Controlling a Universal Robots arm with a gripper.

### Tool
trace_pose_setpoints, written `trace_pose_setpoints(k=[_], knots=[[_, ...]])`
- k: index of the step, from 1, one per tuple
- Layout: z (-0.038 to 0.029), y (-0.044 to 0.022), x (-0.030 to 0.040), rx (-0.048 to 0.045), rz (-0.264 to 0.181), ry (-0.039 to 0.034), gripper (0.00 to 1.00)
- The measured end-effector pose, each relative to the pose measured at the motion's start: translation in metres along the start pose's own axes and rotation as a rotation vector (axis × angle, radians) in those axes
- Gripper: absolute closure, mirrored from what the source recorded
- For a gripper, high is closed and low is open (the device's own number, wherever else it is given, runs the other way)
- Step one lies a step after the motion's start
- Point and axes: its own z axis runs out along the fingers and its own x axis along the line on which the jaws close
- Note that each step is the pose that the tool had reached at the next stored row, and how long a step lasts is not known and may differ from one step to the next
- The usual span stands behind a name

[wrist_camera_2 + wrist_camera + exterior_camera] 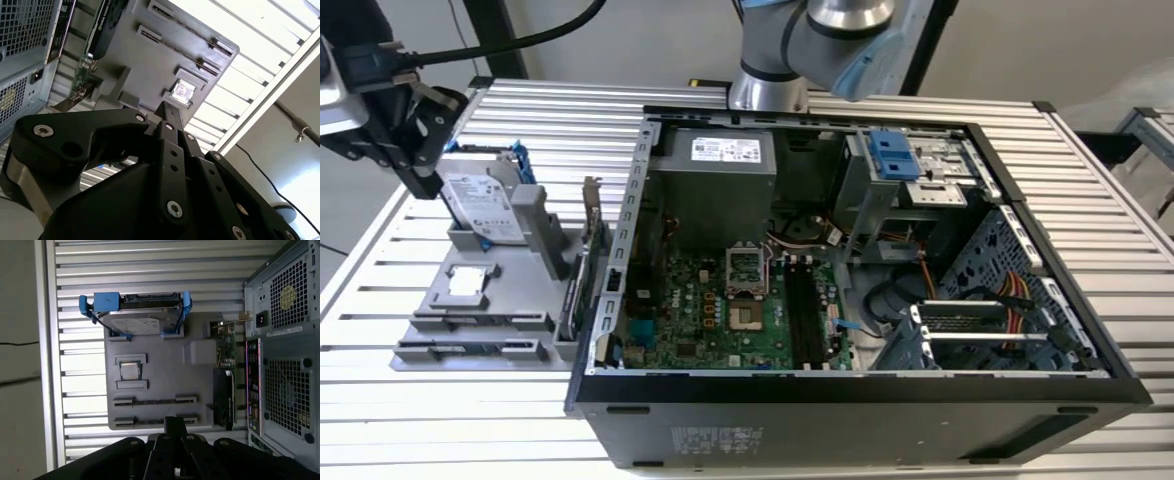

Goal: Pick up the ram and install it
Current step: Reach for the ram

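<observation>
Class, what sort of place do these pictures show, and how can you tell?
Probably a robotics lab bench set up for computer assembly: a robot arm, an open desktop computer case on a slatted metal table, and a grey parts tray holding a hard drive.

There's the ram (155, 401), a long, thin dark stick standing on its long edge, flat faces upright, caught at each end by a grey clip block on the grey holder tray (165, 380). In the exterior view it (474, 322) sits at the near end of that tray, at the exterior view's left, running left to right, outside and well apart from the open computer case (854, 410). A second similar dark strip runs parallel just nearer, and whether that is another stick cannot be told.
</observation>
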Motion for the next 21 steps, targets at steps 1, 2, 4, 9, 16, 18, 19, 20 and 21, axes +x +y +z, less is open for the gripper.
trace_pose_setpoints(k=[1,2,4,9,16,18,19,20,21], knots=[[0.0000,-0.0016,-0.0001,0.0000,0.000,0.0000,1.00],[0.0000,-0.0031,-0.0001,0.0000,0.000,0.0000,1.00],[0.0000,-0.0057,-0.0003,0.0001,0.000,0.0001,1.00],[0.0002,-0.0093,0.0002,0.0001,0.000,0.0001,1.00],[0.0005,-0.0124,0.0010,0.0001,0.000,0.0000,1.00],[0.0006,-0.0128,0.0011,0.0001,0.000,0.0000,1.00],[0.0006,-0.0129,0.0011,0.0004,0.000,0.0000,1.00],[0.0006,-0.0129,0.0011,0.0008,0.000,-0.0001,1.00],[0.0006,-0.0129,0.0011,0.0009,0.000,0.0000,1.00]])
